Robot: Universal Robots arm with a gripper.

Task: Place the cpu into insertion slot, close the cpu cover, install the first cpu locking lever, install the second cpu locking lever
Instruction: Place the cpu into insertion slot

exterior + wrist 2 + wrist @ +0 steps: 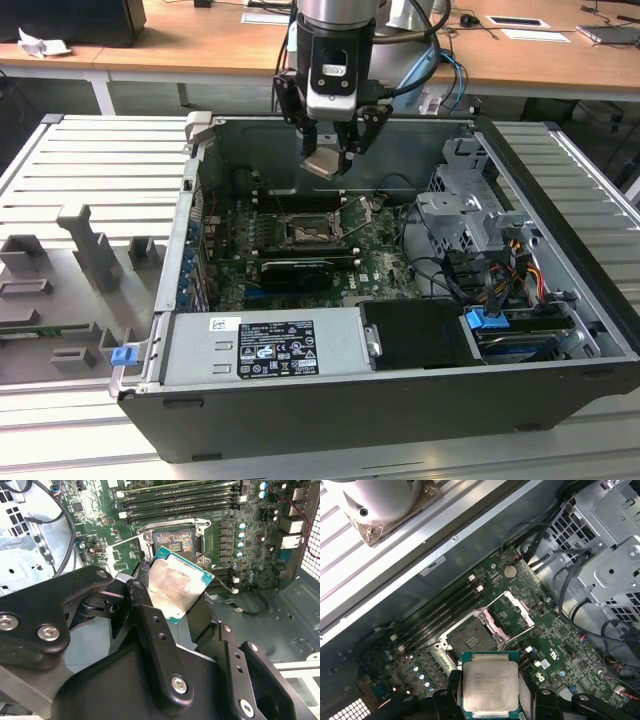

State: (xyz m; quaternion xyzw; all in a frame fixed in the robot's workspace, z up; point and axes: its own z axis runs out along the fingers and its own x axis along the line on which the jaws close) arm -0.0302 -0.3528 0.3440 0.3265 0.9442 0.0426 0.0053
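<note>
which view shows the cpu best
The first wrist view: the cpu faces the camera flat, its silvery top plain. The second wrist view shows it tilted; the exterior view shows it small, gripped in the hand.

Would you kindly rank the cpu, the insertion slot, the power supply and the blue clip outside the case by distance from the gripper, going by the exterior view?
1. cpu, held in the gripper.
2. insertion slot, on the board beneath it.
3. power supply, along the case's front wall.
4. blue clip, outside the case, at the exterior view's left.
</note>
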